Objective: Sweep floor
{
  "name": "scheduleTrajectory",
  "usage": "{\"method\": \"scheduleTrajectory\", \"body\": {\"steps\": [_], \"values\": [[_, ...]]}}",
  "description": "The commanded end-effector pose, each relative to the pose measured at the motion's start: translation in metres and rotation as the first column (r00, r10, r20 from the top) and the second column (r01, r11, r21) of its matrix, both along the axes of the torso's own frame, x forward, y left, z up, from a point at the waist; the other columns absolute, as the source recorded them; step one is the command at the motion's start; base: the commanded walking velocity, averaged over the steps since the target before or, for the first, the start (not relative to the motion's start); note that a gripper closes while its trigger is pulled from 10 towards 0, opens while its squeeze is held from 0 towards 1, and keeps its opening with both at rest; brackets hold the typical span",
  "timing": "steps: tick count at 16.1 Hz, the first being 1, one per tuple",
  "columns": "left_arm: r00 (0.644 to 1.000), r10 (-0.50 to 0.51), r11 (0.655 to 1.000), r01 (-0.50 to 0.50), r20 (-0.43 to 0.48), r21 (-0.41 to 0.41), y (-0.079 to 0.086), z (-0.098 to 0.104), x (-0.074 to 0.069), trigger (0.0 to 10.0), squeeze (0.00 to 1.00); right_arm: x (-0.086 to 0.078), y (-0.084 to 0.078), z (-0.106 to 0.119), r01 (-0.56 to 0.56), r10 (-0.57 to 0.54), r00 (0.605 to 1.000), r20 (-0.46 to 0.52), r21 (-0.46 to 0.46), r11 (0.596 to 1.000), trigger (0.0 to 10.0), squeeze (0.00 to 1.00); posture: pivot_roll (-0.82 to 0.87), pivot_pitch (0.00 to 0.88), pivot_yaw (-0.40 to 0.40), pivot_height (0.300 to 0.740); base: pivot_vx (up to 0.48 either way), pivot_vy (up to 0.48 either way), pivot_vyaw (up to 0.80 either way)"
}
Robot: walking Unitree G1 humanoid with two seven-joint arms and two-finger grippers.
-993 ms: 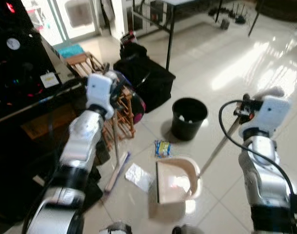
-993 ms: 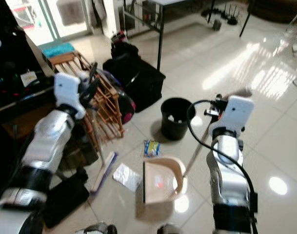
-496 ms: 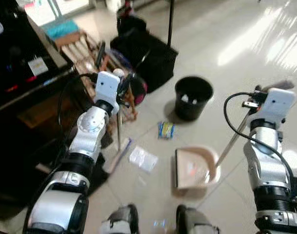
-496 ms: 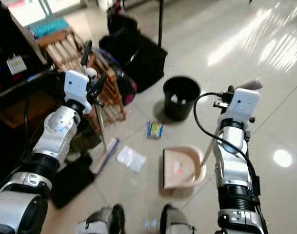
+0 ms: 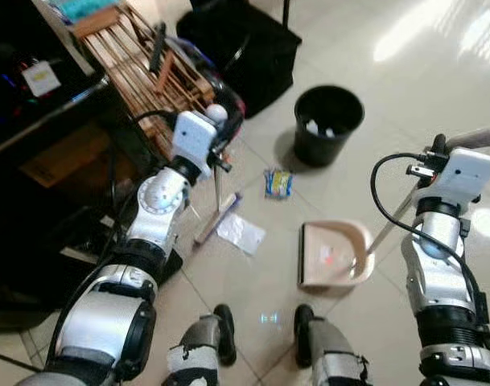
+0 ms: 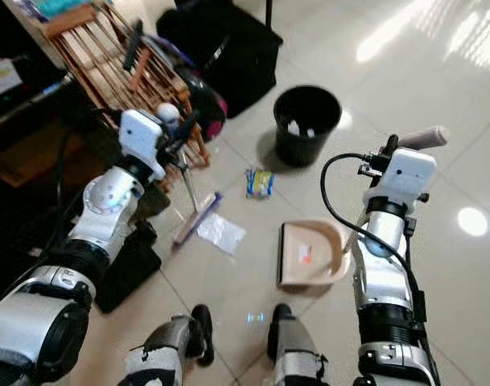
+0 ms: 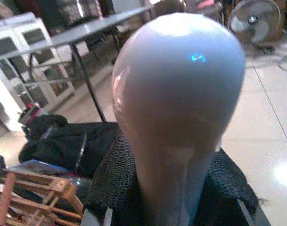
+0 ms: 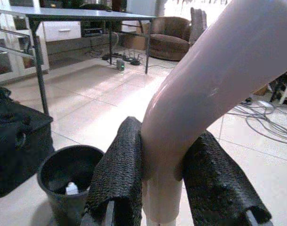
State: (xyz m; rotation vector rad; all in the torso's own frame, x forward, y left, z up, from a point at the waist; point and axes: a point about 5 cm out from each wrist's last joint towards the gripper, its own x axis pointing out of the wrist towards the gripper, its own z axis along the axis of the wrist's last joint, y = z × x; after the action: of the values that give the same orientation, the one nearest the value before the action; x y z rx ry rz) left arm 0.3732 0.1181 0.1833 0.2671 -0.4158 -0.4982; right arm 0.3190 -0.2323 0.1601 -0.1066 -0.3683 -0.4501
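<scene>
My left gripper (image 5: pixel 217 138) is shut on the rounded grey top of the broom handle (image 7: pixel 178 94). The broom head (image 5: pixel 216 219) rests on the tiles beside a white wrapper (image 5: pixel 242 233). A blue and yellow packet (image 5: pixel 277 182) lies further out, toward the black bin (image 5: pixel 328 125). My right gripper (image 5: pixel 438 151) is shut on the bent upper end of the dustpan handle (image 8: pixel 204 84). The beige dustpan (image 5: pixel 333 254) sits flat on the floor, with its mouth facing the wrapper.
A wooden rack (image 5: pixel 140 56) and a black bag (image 5: pixel 245 40) stand behind the broom. A dark cabinet (image 5: pixel 35 153) lines the left side. My feet (image 5: pixel 222 334) are just behind the dustpan. Bare tiles stretch to the right of the bin.
The camera has tilted down and come closer, so my feet now show. The broom stands steeper with its head near the wrapper. Both grippers keep their hold.
</scene>
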Motion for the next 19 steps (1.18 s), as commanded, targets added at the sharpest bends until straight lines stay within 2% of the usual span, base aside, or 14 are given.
{"method": "scheduleTrajectory", "body": {"steps": [1,3,7,9,10,11,13,15,17,19], "values": [[1.0,0.001,0.999,-0.002,0.027,0.052,0.004,0.001,0.0,10.0,0.0,-0.003,0.005,0.008,-0.002,0.003,0.998,0.059,-0.014,1.0,10.0,0.0,-0.03,0.472,0.111,0.74,0.0,0.0,0.0],[0.999,-0.009,0.995,0.005,0.038,0.095,0.003,0.001,0.001,10.0,0.0,-0.007,0.009,0.007,0.005,-0.003,0.996,0.088,-0.015,1.0,10.0,0.0,-0.04,0.485,0.114,0.74,0.0,0.0,0.0],[0.999,-0.01,0.995,0.007,0.031,0.095,-0.009,0.0,0.004,10.0,0.0,-0.006,0.008,0.006,0.05,-0.048,0.995,0.091,-0.011,0.999,10.0,0.0,-0.04,0.498,0.115,0.74,0.0,0.0,0.0],[1.0,-0.011,0.996,0.01,0.007,0.093,-0.017,-0.006,0.003,10.0,0.0,-0.002,0.025,0.005,0.039,-0.04,0.993,0.107,0.01,0.999,10.0,0.0,-0.05,0.497,0.117,0.74,0.0,0.0,0.0],[1.0,-0.01,0.996,0.01,0.003,0.092,-0.018,-0.007,0.003,10.0,0.0,-0.001,0.028,0.005,0.037,-0.038,0.993,0.108,0.009,0.999,10.0,0.0,-0.05,0.497,0.117,0.74,0.0,0.0,0.0],[1.0,-0.002,0.996,0.003,-0.012,0.086,-0.022,-0.01,0.003,10.0,0.0,-0.001,0.042,0.005,0.031,-0.032,0.992,0.125,0.011,0.999,10.0,0.0,-0.05,0.494,0.116,0.74,0.0,0.0,0.0],[0.999,0.007,0.998,-0.004,-0.043,0.065,-0.027,-0.014,0.003,10.0,0.0,-0.001,0.056,0.002,0.023,-0.024,0.991,0.128,0.01,1.0,10.0,0.0,-0.04,0.492,0.118,0.74,0.0,0.0,0.0],[0.998,0.009,1.0,-0.008,-0.061,0.022,-0.03,-0.013,0.003,10.0,0.0,0.001,0.065,-0.002,0.004,-0.006,0.994,0.106,0.016,1.0,10.0,0.0,-0.04,0.492,0.119,0.74,0.0,0.0,0.0],[0.998,-0.017,0.999,0.014,-0.065,-0.035,-0.039,-0.009,0.004,10.0,0.0,0.004,0.08,-0.014,-0.003,0.005,0.999,0.035,-0.057,0.998,10.0,0.0,-0.03,0.492,0.123,0.74,0.0,0.0,0.0],[0.997,-0.047,0.996,0.042,-0.061,-0.081,-0.048,-0.005,0.003,10.0,0.0,0.003,0.085,-0.022,0.002,-0.001,1.0,0.008,-0.065,0.998,10.0,0.0,-0.01,0.488,0.128,0.74,0.0,0.0,0.0]]}}
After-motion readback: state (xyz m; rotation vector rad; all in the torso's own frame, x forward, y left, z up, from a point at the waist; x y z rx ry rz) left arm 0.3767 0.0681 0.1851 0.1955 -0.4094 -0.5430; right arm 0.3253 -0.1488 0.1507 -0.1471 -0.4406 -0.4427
